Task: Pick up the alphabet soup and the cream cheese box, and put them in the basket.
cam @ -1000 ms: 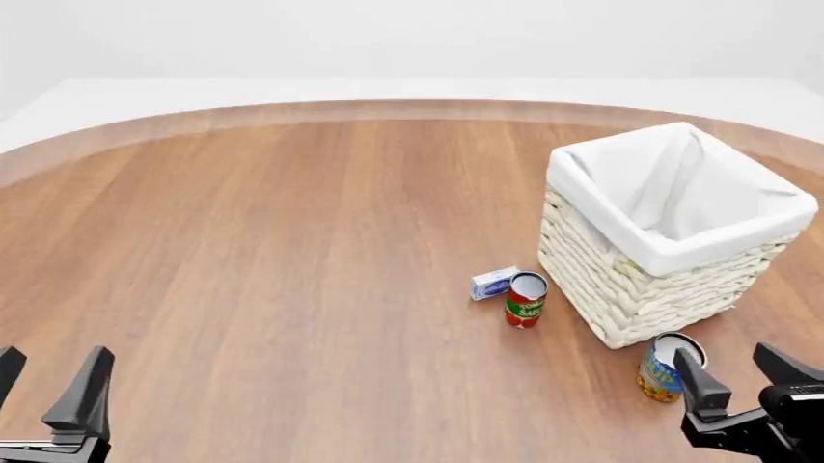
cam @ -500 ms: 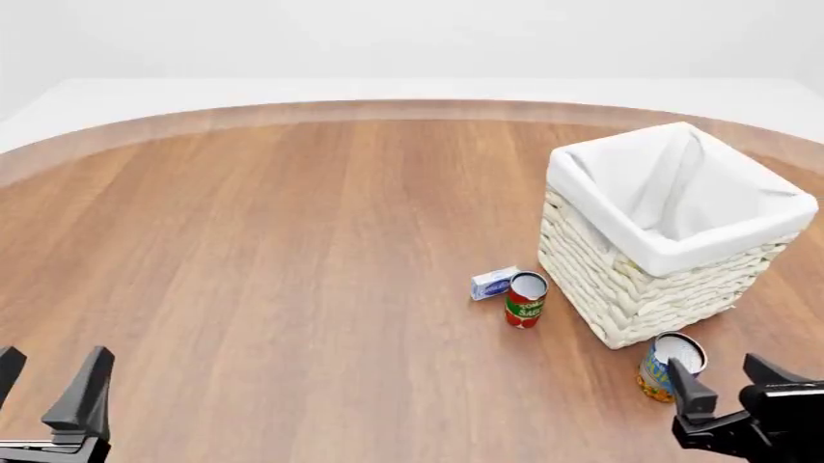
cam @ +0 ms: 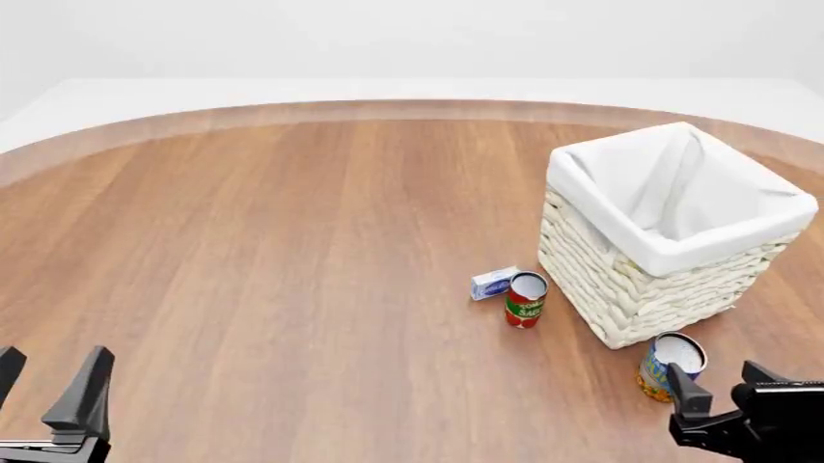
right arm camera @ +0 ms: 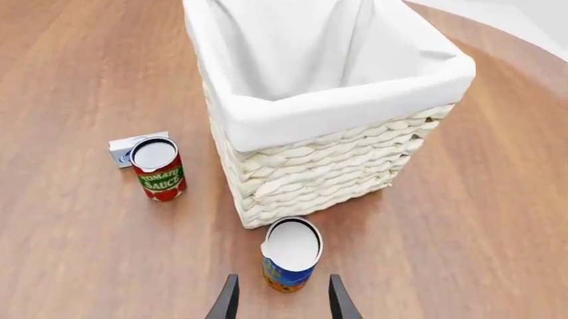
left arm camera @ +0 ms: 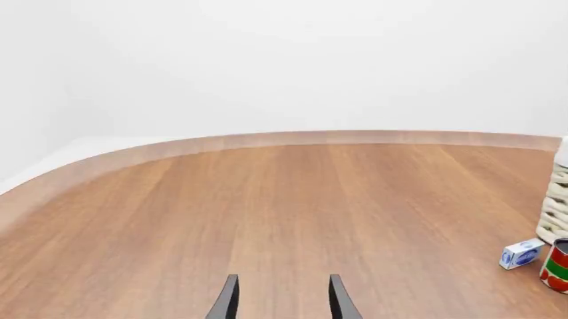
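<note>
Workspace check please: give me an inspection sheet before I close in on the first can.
Surface: round wooden table, bare wood over most of it.
Job's things: soup can upright beside the basket's near wall, just ahead of the right gripper; cream cheese box lying on the table, next to the red can; basket shows only its white lining inside.
Clutter: red and green tomato sauce can, upright, between box and basket.
Grippers: left gripper open, holding nothing; right gripper open, fingers lined up on the soup can, not yet around it.
Cables: nothing seen.
Surroundings: plain white backdrop, nothing seen.
</note>
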